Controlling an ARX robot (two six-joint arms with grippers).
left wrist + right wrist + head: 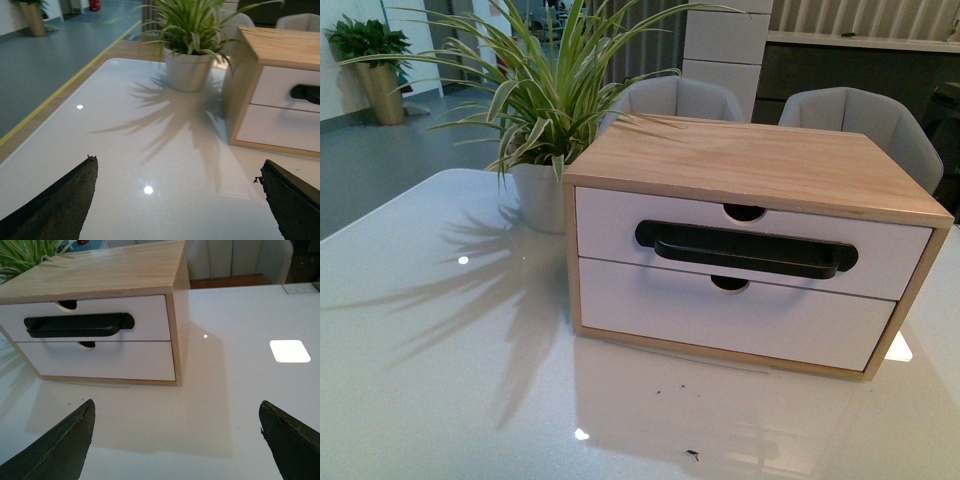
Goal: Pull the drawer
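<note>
1. My left gripper (177, 167) and right gripper (176, 404) are both spread wide and hold nothing.
2. The drawer (610, 228) is shut. It is the upper of two in the box (750, 160), at 3 o'clock from the pot (540, 200), and its handle (745, 250) is untouched.
3. I judge the box may slide on the glossy table (420, 350) when pulled, or my fingers may slip off the handle.
4. No writing is readable.
</note>
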